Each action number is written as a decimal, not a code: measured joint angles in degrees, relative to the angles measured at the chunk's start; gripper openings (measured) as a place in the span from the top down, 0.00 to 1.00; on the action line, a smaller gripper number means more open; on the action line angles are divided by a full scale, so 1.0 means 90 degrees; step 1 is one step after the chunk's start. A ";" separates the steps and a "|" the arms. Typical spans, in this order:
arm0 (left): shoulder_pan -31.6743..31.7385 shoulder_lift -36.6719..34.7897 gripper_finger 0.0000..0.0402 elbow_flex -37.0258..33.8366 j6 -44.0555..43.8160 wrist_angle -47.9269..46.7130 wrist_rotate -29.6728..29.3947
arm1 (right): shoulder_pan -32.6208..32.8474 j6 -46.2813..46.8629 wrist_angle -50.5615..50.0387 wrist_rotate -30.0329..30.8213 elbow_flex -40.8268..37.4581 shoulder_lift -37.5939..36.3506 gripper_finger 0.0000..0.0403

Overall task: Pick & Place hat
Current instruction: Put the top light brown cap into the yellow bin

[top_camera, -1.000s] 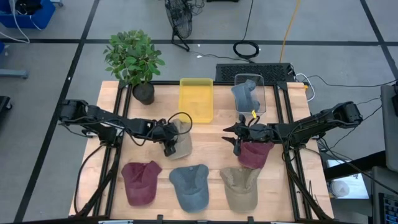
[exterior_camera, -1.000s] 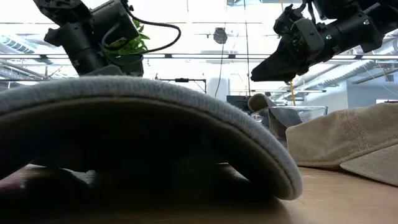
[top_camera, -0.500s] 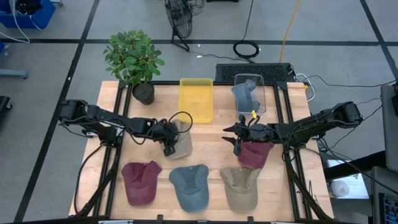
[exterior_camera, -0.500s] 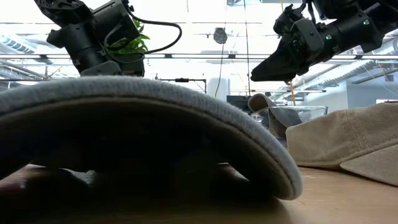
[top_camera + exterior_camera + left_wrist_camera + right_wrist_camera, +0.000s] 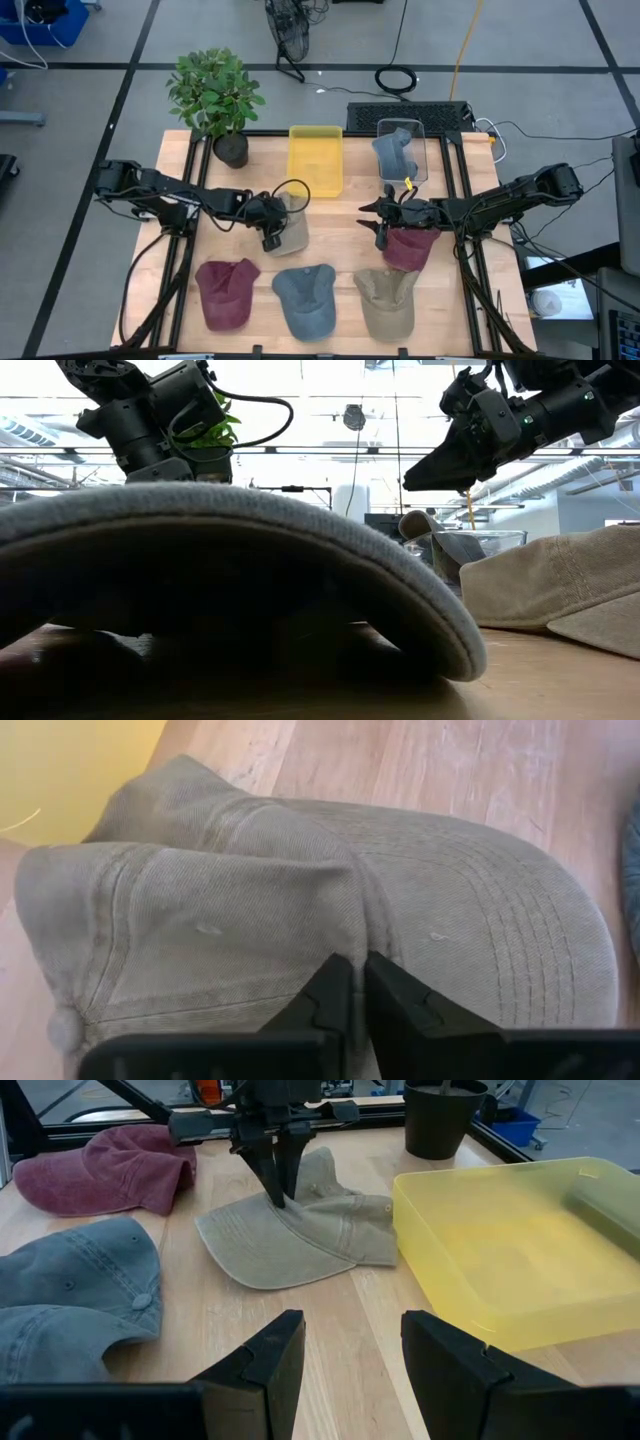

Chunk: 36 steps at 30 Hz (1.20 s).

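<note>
Khaki hat sits left of centre in the high view, and your left tool is down on it, its two fingers pinched together on a fold of cloth where the crown meets the brim. The hat lies on the bench, just below the lower left corner of the yellow tray, its brim reaching toward the frame's bottom.

Your right tool hangs right of centre, fingers partly open with nothing between them, pointing left toward the khaki hat. Directly behind it a maroon hat lies under the right arm.

Further out, along the bottom of the high view you have three more hats in a row: a second maroon hat at the left, a blue-grey hat in the middle, a tan hat at the right. Above the right tool a clear tray holds a grey hat. A potted plant stands at the bench's upper left corner.
</note>
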 joint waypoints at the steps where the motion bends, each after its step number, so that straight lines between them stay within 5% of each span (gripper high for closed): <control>1: 0.0000 0.0000 0.93 0.0000 0.0007 -0.0001 0.0000 | 0.0000 0.0000 0.0000 0.0000 0.0000 0.0000 0.62; 25: -0.0101 0.0000 0.98 0.0189 0.0412 -0.0097 0.0131 | 0.0000 0.0001 -0.0023 0.0000 0.0000 0.0000 0.62; 36: -0.0597 0.0005 0.97 0.0980 0.0518 -0.0782 -0.0628 | -0.0002 0.0022 -0.0056 0.0000 0.0000 0.0000 0.62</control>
